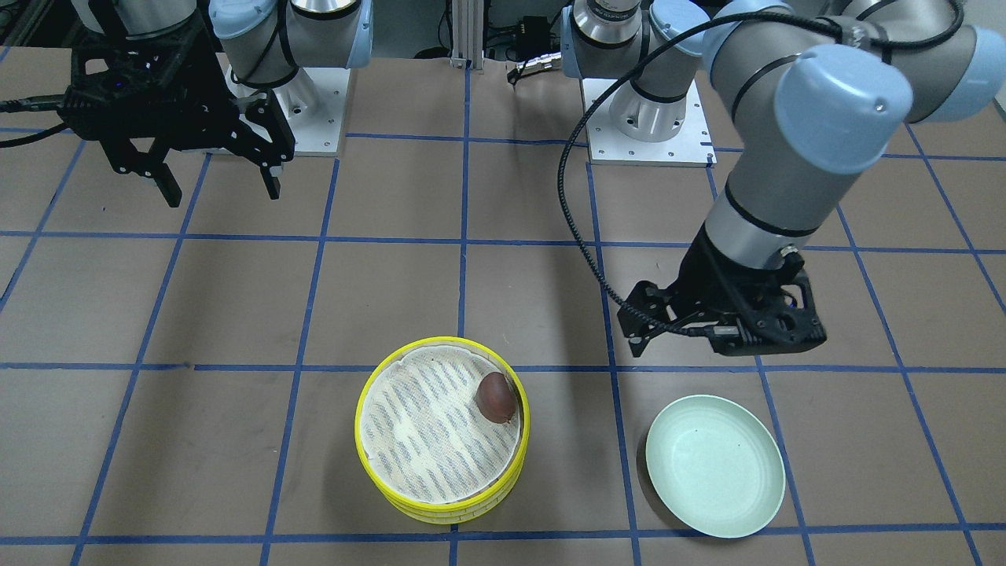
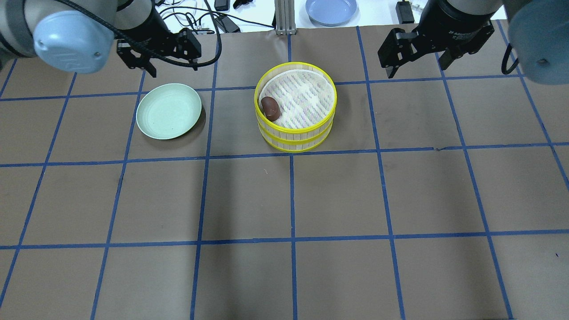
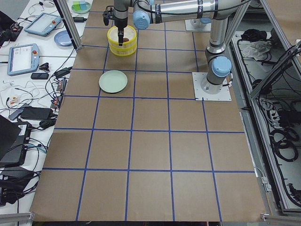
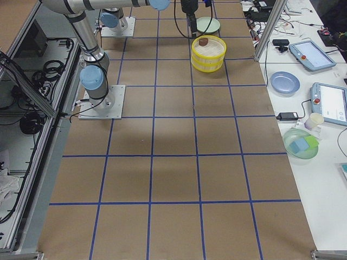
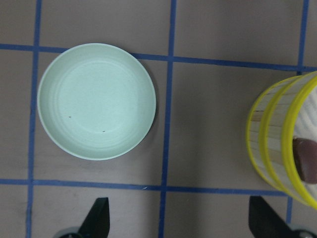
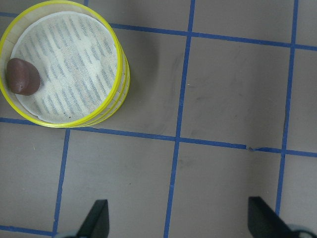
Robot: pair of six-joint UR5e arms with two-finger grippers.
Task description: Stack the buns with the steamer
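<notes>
The steamer (image 2: 295, 138) stands just above the middle of the overhead view as two yellow-rimmed tiers, one stacked squarely on the other, on the brown table (image 2: 284, 200) marked with blue tape lines (image 2: 292, 195). The dark brown bun (image 2: 270, 108) lies on the whitish slotted liner (image 2: 306, 100) of the upper tier, against the left part of its rim, on the side facing the pale green plate (image 2: 169, 111). The plate sits flat to the left of the steamer in that view, apart from it. The left gripper (image 5: 181, 221) hangs over the table at the overhead view's upper left, just above the plate in the frame. Its arm comes in from the top left corner with the wrist turned straight down. Its own camera looks down on the plate at upper left and the steamer's wall at the right edge, with both fingertips (image 5: 97, 218) spread wide at the bottom and nothing between them. In the front-facing view that arm bends at a large elbow in the upper right and slopes down to the gripper above the plate. The right gripper (image 1: 222, 191) hangs in the upper left of the front-facing view, near its base plate (image 1: 314, 118), fingers pointing down and parted, holding nothing, well apart from the steamer. Its wrist camera shows the steamer in the upper left corner. A blue dish (image 2: 331, 10) lies beyond the table's top edge.
</notes>
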